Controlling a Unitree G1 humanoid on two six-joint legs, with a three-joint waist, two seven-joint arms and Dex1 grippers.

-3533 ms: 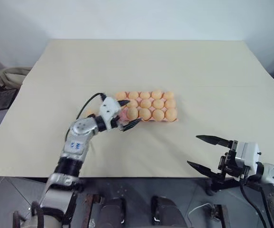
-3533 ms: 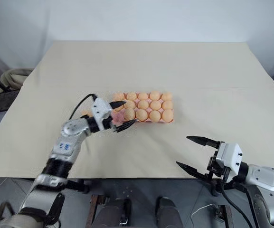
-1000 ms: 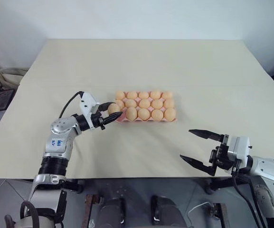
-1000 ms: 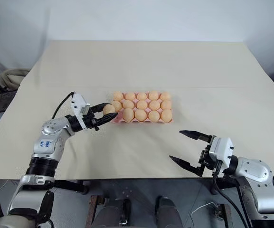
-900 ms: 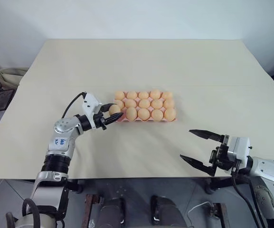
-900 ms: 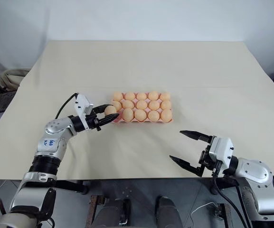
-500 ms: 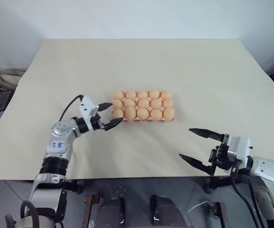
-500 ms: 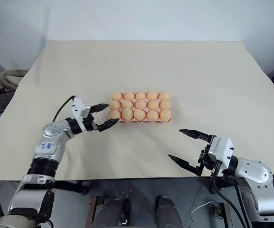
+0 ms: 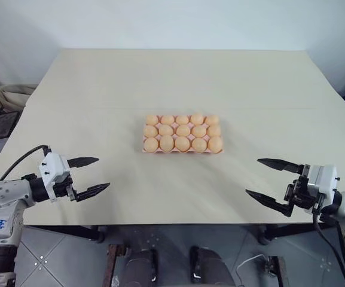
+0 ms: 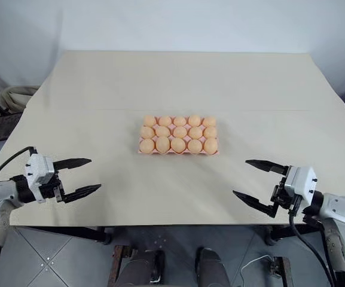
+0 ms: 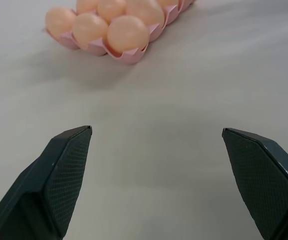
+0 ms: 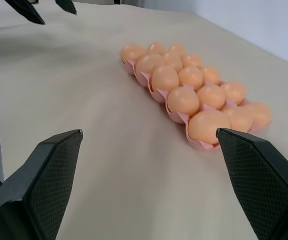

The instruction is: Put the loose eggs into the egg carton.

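Egg carton [image 9: 182, 149] full; both grippers wide, empty

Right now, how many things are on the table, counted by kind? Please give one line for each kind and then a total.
Eggs, pale orange-tan, all sitting in cups: 15
Egg carton, pink tray: 1
Loose eggs on the table: 0
Total: 16 things
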